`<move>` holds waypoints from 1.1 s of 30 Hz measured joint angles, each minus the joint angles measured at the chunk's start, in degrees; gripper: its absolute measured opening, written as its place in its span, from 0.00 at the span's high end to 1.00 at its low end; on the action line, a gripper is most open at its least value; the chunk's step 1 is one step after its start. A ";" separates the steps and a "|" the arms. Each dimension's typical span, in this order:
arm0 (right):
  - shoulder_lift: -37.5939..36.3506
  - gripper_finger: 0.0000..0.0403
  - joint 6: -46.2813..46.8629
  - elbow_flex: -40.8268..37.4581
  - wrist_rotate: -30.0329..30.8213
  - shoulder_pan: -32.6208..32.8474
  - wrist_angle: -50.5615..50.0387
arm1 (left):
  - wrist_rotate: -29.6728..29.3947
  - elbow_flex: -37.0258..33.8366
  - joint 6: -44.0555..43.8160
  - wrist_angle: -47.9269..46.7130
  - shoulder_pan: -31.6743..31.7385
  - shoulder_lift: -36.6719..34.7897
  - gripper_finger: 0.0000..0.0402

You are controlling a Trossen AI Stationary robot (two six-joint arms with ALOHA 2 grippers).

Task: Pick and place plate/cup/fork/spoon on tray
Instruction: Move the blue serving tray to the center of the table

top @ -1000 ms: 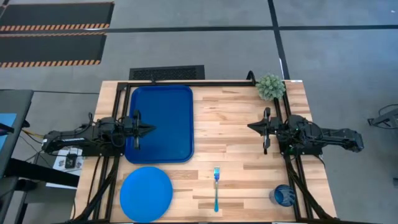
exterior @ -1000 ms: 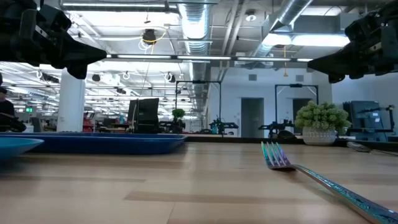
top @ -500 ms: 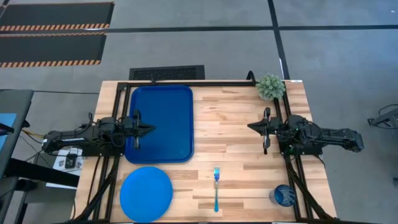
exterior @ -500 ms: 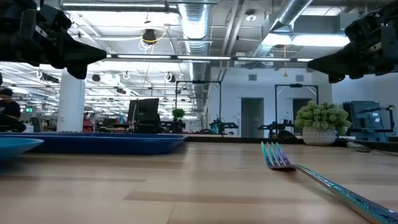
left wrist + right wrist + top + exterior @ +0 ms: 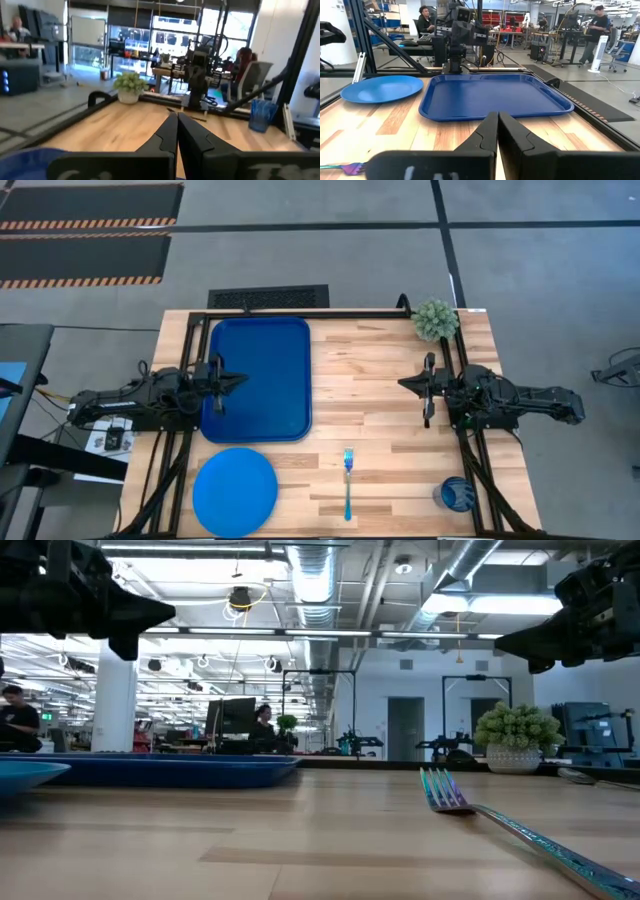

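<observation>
The dark-blue tray (image 5: pixel 257 378) lies at the far left, and the round blue plate (image 5: pixel 235 491) lies flat on the table in front of it. The light-blue fork (image 5: pixel 348 483) lies near the front middle. The small dark-blue cup (image 5: pixel 456 494) stands at the front right. I cannot make out the spoon. My left gripper (image 5: pixel 243 380) is shut and empty, hovering over the tray's left part. My right gripper (image 5: pixel 401 384) is shut and empty, hovering over bare table at the right. Both wrist views show shut fingers (image 5: pixel 176 131) (image 5: pixel 497 131).
A small potted plant (image 5: pixel 435 320) stands at the far right corner. Black frame rails (image 5: pixel 300 313) run along the table's far and side edges. Bare wood (image 5: pixel 360 370) lies between the tray and my right gripper. People show in the room beyond the table.
My left gripper has risen a little and shifted slightly toward the far edge, staying shut. The right arm and the objects have kept still.
</observation>
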 joint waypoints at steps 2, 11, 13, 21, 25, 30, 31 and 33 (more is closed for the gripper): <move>0.00 0.92 -0.01 0.00 -0.01 0.00 0.02 | -0.02 0.00 -1.09 -3.04 0.00 0.18 1.00; 0.02 0.92 -0.02 0.00 -0.02 0.00 0.02 | -4.32 0.13 -11.63 -3.27 1.22 14.37 1.00; 0.00 0.92 0.00 0.00 -0.02 0.00 0.02 | -5.84 0.84 -13.20 -4.01 2.70 19.08 1.00; 0.01 0.92 0.00 0.00 -0.02 0.00 0.02 | 3.72 12.45 -8.65 -10.23 14.04 36.61 1.00; 0.02 0.92 -0.01 0.00 -0.02 0.00 0.02 | 10.95 19.87 -2.09 -17.03 19.95 43.32 1.00; 0.02 0.92 0.00 0.00 -0.02 0.00 0.02 | 21.00 25.02 3.36 -18.06 21.63 51.88 1.00; 0.02 0.92 -0.01 0.00 -0.02 0.00 0.02 | 22.12 25.66 4.47 -17.89 21.19 53.46 1.00; 0.02 0.92 0.00 0.00 -0.02 0.00 0.01 | 23.14 26.71 6.71 -16.81 19.59 56.86 1.00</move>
